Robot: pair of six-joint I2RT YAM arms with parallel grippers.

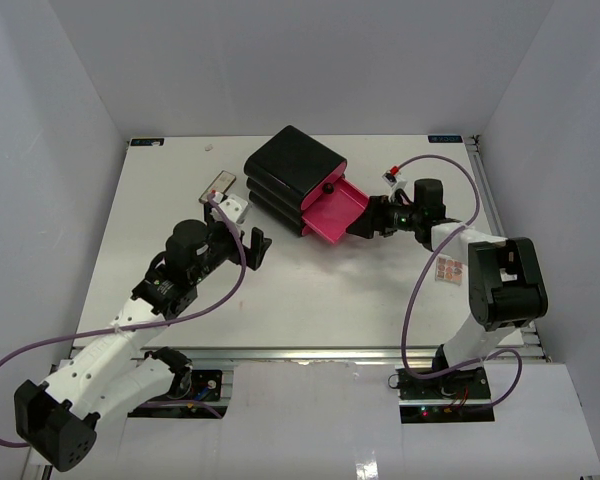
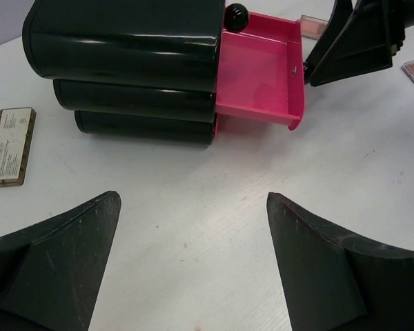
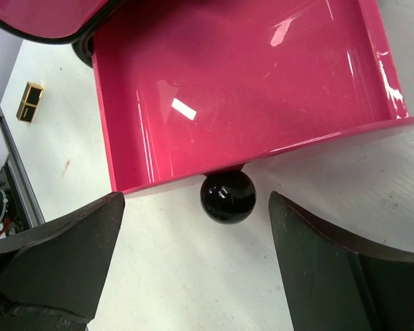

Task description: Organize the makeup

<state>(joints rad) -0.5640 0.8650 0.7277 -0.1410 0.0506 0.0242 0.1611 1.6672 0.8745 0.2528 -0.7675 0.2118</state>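
The slim tan case [image 1: 218,186] is laid flat on the table [image 1: 310,290], left of the drawer box [image 1: 290,170]. A pink palette [image 1: 448,268] is seen by the right arm. Both are judged light, rigid and slick, best pinched across the long edges. The left gripper [image 2: 193,200] and right gripper [image 3: 195,198] are spread wide, empty.

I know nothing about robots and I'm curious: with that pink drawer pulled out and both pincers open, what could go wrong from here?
The right pincer sits open on either side of the black knob of the pink drawer; pulling away carelessly might bump it and shift the drawer. The drawer is empty, while the tan case and the pink palette lie flat on the table, which may make them hard to pinch.
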